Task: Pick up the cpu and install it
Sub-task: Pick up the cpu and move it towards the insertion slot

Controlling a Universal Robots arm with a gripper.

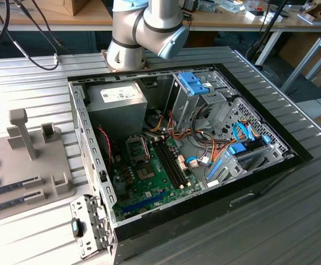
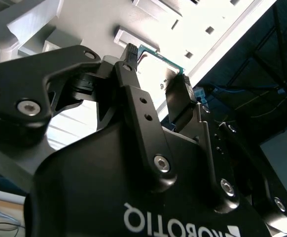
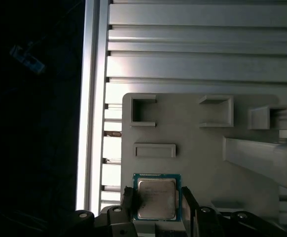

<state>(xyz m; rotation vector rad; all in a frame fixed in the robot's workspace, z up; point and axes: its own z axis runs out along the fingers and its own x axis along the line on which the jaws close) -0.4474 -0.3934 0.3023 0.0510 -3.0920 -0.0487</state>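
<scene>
We found the gripper (image 3: 158, 206) closed narrowly on the cpu (image 3: 156, 197), its black fingers (image 3: 127, 203) pressed to two opposite edges of the small flat chip, whose silver-grey metal lid and thin green rim faced the first wrist view. The chip lay level over the grey tray (image 3: 202, 163), so nearly square that we could name no long axis, its edges in line with a low raised bar (image 3: 155, 150) just beyond it and open-sided pockets (image 3: 143, 109) farther on. Past the tray ran the ribbed metal table (image 3: 202, 49), and in the exterior view the arm (image 1: 144, 27) rose at the far side of the open computer case (image 1: 80, 132).
</scene>
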